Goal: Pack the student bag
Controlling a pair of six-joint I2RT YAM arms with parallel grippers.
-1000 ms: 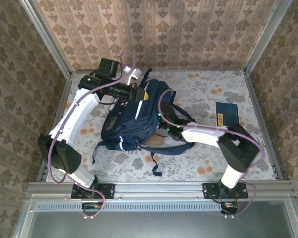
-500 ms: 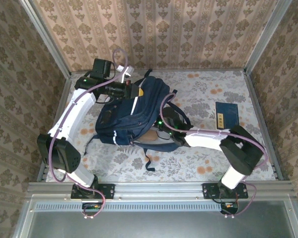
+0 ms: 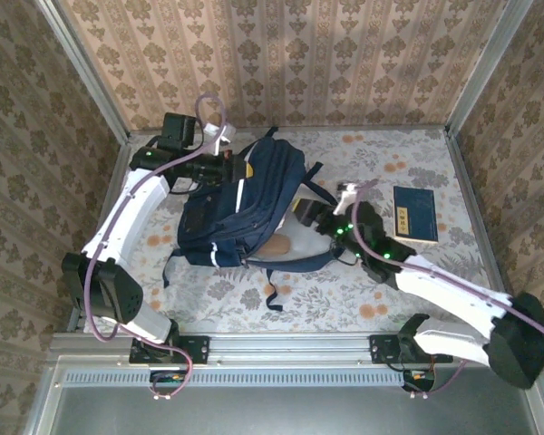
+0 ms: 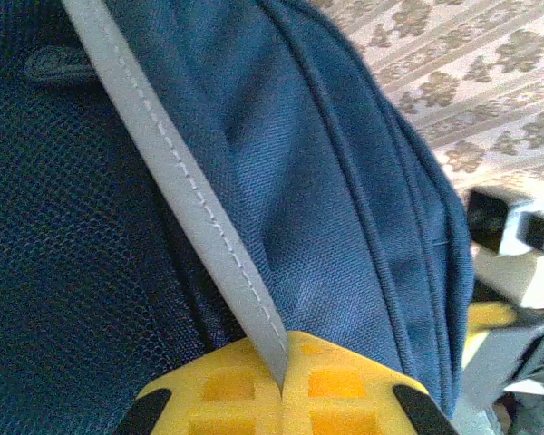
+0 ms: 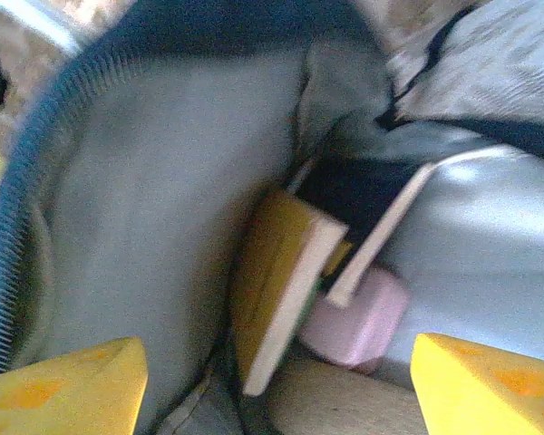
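The student bag (image 3: 245,208) lies on its side left of centre on the floral table (image 3: 381,159), its far end pinched by the left gripper (image 3: 236,170), whose yellow fingers (image 4: 344,399) are clamped together on the bag's grey stripe (image 4: 190,208). The right gripper (image 3: 308,211) hangs at the bag's open mouth, fingers (image 5: 63,381) spread wide and holding nothing, with a yellow-brown book (image 5: 276,272) and a pink object (image 5: 358,317) inside. A dark blue book (image 3: 415,214) lies on the table, well apart from the bag.
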